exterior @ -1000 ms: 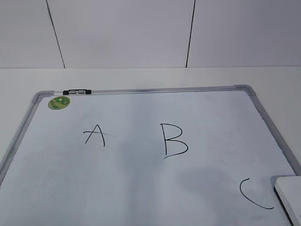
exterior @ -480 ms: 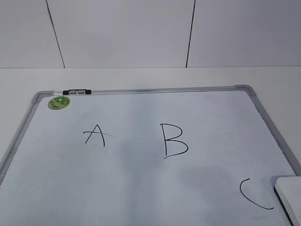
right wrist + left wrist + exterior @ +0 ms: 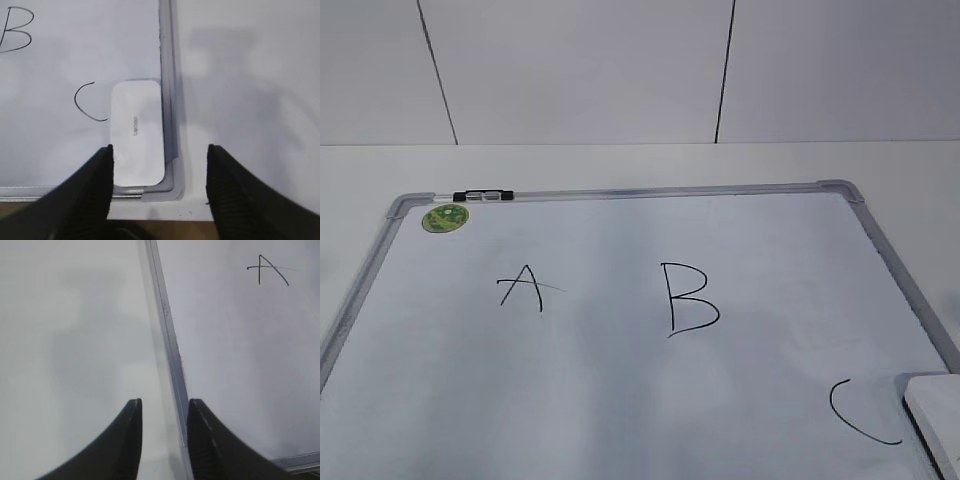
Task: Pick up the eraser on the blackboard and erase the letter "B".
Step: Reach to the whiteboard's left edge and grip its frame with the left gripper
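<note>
The blackboard [image 3: 620,350] is a white board with a grey frame, lying flat. The letter "B" [image 3: 691,298] is drawn in black at its middle; it also shows at the top left of the right wrist view [image 3: 15,31]. The white eraser [image 3: 937,418] lies in the board's near right corner, next to a black "C" [image 3: 860,412]. In the right wrist view the eraser [image 3: 137,131] lies against the frame, and my right gripper [image 3: 160,152] is open above it, its left finger by the eraser's near left corner. My left gripper [image 3: 164,407] is open and empty over the board's left frame [image 3: 167,330].
A black "A" [image 3: 523,287] is drawn left of the B. A round green sticker [image 3: 445,218] and a marker [image 3: 480,196] sit at the board's far left corner. The white table [image 3: 640,165] lies around the board, with a panelled wall behind. The table's near edge [image 3: 165,220] shows below the right gripper.
Nothing has visibly moved in the exterior view; only the faint shadows on the board have shifted slightly.
</note>
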### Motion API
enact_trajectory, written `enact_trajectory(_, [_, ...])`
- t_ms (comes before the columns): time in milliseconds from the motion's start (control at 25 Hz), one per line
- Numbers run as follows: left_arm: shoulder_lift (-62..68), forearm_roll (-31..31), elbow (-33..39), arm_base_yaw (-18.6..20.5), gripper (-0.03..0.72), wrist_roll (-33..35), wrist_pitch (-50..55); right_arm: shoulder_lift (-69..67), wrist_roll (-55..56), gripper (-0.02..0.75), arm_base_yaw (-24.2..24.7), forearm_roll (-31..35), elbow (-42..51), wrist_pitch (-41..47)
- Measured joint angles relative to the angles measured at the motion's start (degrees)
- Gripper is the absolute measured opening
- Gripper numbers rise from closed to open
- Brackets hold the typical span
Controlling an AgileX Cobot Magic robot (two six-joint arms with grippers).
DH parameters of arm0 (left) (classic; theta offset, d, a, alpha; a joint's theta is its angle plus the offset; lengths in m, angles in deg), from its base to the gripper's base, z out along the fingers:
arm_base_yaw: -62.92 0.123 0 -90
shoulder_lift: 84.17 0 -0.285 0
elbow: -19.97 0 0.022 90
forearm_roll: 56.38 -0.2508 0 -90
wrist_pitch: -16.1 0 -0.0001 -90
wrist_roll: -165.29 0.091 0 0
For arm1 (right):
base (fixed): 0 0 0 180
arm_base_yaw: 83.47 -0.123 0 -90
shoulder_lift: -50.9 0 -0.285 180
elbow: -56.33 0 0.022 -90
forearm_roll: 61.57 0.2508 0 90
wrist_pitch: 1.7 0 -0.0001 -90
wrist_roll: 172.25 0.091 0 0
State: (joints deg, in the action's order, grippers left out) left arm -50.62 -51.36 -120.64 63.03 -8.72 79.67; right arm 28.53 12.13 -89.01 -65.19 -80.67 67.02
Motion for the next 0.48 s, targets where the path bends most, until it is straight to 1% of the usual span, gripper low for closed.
enact_trajectory(320, [17.9, 0.1, -7.0, -0.6, 0.239, -0.9, 0.0, -14.1, 0.2, 0.442, 0.0, 10.8, -0.4, 0.5])
enact_trajectory(480, [27.5, 0.2, -9.6, -0.6, 0.239, -1.1, 0.4, -19.3, 0.2, 0.442, 0.0, 13.2, -0.4, 0.5])
